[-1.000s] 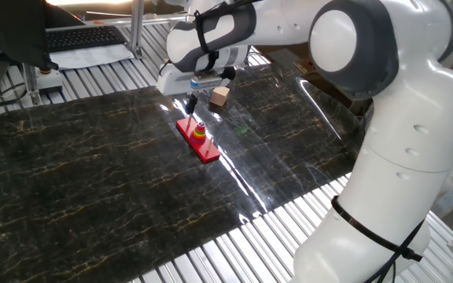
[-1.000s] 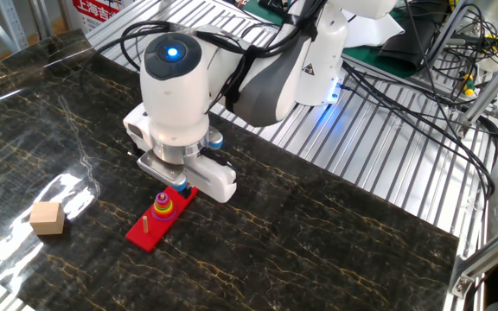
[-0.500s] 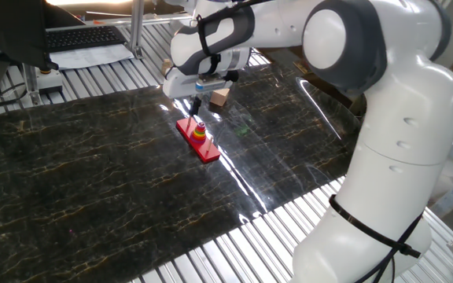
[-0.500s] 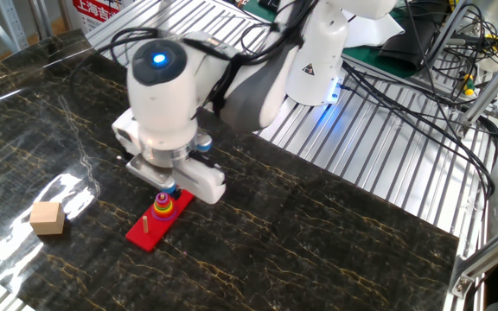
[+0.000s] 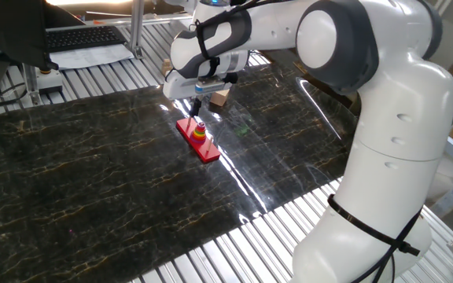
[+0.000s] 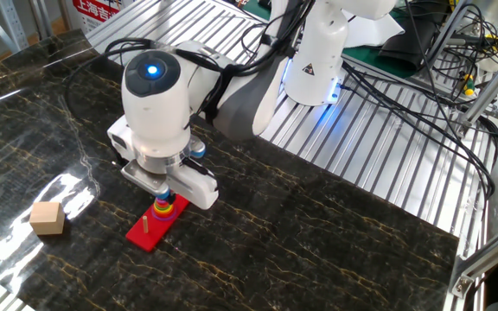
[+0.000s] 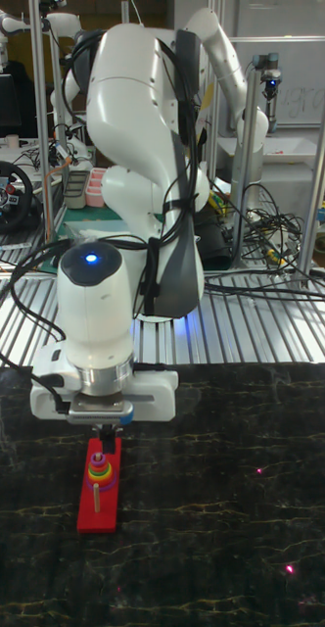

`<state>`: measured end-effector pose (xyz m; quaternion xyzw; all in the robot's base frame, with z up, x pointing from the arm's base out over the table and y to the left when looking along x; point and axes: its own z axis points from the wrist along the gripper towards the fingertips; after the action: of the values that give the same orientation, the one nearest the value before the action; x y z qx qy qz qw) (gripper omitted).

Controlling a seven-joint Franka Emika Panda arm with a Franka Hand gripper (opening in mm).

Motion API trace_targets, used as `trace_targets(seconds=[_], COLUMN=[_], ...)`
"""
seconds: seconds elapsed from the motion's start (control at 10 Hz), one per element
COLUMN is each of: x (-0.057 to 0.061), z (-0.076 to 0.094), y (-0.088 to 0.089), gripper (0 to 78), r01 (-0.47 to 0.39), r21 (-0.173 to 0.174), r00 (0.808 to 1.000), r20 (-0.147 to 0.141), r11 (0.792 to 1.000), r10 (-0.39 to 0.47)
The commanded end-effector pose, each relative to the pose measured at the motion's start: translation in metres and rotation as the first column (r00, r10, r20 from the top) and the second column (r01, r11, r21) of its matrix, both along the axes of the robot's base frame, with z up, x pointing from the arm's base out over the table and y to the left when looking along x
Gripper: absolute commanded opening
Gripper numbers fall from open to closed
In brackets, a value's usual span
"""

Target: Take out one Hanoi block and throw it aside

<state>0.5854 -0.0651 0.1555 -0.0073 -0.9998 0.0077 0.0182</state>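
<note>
The Hanoi block [image 7: 102,458] is the small pale ring on top of the coloured ring stack [image 6: 164,207], which sits on a peg of the flat red base [image 6: 152,228]. My gripper [image 7: 104,438] points straight down right over that stack, its fingertips a little above the top ring. In the other fixed view the gripper [image 6: 165,193] is mostly hidden under the wide hand. In one fixed view the dark fingers [image 5: 197,108] hang just above the stack [image 5: 200,132]. The fingers are shut.
A tan wooden cube [image 6: 47,218] lies on the dark marble mat, left of the base and apart from it; it shows as the cube [image 5: 220,97] behind the hand. A bare peg [image 6: 146,223] stands on the base's near end. Ribbed metal table [image 6: 379,155] surrounds the mat.
The hand has shifted a little sideways and come lower over the ring stack. The rings, the base and the cube have not moved.
</note>
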Motion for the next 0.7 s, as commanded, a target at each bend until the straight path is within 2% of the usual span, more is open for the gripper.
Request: trace_targets(seconds=[0.1, 0.4, 0.7], x=[0.003, 0.004, 0.004], z=[-0.005, -0.015, -0.015], y=[-0.019, -0.017, -0.017], gripper=[0.0, 0.0, 0.0], r01=[-0.043, -0.045, -0.065], r21=[0.007, 0.008, 0.012], r00=[0.999, 0.999, 0.998], r20=[0.001, 0.011, 0.014], r11=[0.999, 0.999, 0.998], r10=[0.043, 0.045, 0.065])
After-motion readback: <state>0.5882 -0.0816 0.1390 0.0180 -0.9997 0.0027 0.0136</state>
